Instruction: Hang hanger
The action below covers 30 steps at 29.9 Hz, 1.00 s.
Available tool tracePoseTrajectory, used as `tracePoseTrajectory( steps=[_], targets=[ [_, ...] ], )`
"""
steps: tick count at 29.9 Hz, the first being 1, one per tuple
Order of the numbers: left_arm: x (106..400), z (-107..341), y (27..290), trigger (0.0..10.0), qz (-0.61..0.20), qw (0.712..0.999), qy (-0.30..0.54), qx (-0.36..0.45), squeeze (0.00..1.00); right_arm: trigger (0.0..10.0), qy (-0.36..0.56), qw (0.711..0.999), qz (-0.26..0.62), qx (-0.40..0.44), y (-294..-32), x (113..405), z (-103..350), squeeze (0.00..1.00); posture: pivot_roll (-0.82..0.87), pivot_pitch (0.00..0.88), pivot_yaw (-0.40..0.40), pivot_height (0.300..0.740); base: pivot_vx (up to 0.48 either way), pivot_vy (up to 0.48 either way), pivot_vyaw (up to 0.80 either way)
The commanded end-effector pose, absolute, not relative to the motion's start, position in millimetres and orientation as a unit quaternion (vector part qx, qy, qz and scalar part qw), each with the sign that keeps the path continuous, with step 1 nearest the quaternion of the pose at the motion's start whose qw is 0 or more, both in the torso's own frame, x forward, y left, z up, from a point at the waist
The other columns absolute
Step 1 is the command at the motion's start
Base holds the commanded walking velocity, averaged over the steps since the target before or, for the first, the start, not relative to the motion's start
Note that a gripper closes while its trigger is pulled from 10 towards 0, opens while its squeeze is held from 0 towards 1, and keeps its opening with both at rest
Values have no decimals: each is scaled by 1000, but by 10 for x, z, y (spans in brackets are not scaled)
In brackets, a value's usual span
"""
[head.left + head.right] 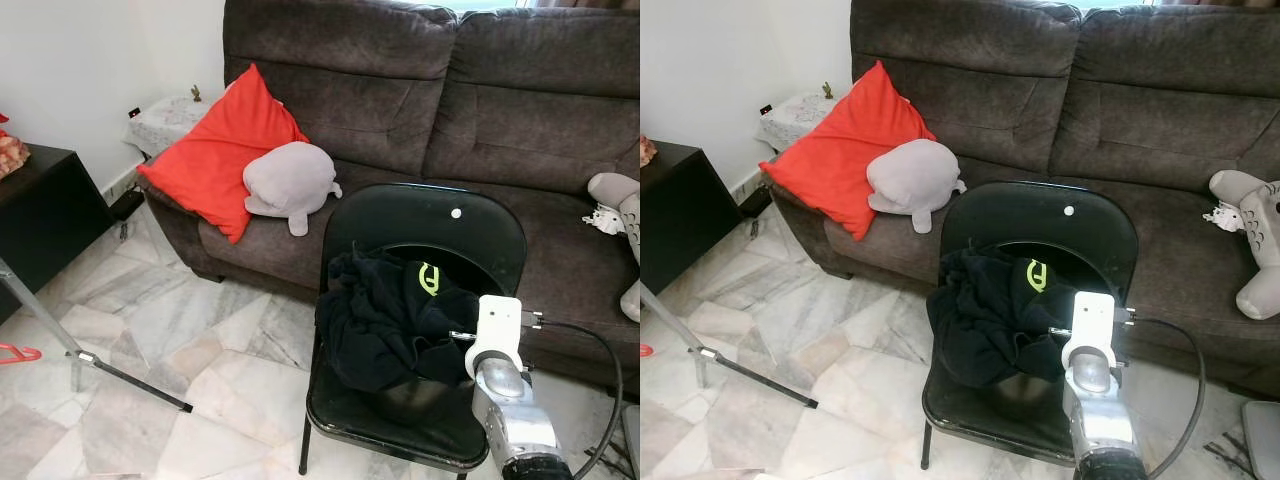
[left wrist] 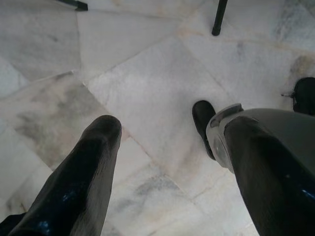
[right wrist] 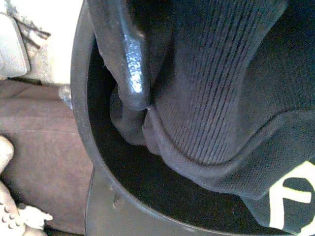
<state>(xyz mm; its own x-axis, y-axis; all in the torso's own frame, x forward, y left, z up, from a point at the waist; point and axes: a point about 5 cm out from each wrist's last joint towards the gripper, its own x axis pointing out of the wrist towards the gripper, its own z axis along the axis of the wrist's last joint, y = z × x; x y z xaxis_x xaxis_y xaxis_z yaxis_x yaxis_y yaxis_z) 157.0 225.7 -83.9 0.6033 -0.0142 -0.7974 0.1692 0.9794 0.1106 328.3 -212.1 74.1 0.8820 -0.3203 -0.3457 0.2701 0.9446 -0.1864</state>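
Head views: the right arm [image 1: 505, 385] reaches into the black garment [image 1: 385, 325] heaped on the chair [image 1: 440, 225]. A red hanger [image 1: 18, 353] hangs above the floor at far left, well apart, by a metal stand [image 1: 70, 345]. Left wrist: left gripper [image 2: 167, 167] hangs idle over marble, fingers spread. Right wrist: right gripper [image 3: 147, 105] is buried in knit fabric, probably hunting a hold; I can't tell if it's closed.

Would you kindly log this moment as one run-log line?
right gripper: reaching into black garment on black folding chair | left gripper: open, over marble floor | red hanger: hanging above floor
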Motion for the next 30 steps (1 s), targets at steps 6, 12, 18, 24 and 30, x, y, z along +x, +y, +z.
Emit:
tracePoseTrajectory(
  steps=[6, 12, 18, 24, 30],
  targets=[
    [1537, -837, 2293, 10000, -53, 892, 440, 93, 0, 0, 176, 970, -147, -74, -2166, 3360, 798, 0, -10, 71, 90, 740, 0, 0, 0],
    [1521, -831, 2328, 10000, -53, 892, 439, 94, 0, 0, 176, 970, -148, -73, -2164, 3342, 765, 0, -10, 70, 91, 740, 0, 0, 0],
    [1513, -834, 2338, 10000, -51, 891, 442, 95, 0, 0, 163, 973, -147, -68, -2140, 3353, 785, 0, -11, 69, 92, 740, 0, 0, 0],
    [1487, -852, 2339, 10000, -46, 886, 451, 95, 0, 0, 12, 984, -149, -97, -2073, 3511, 1329, 0, -18, 68, 89, 740, 0, 0, 0],
    [1473, -865, 2319, 10000, -45, 884, 455, 93, 0, 0, -74, 984, -143, -74, -1904, 3552, 1692, 0, -20, 71, 87, 740, 0, 0, 0]
  ],
)
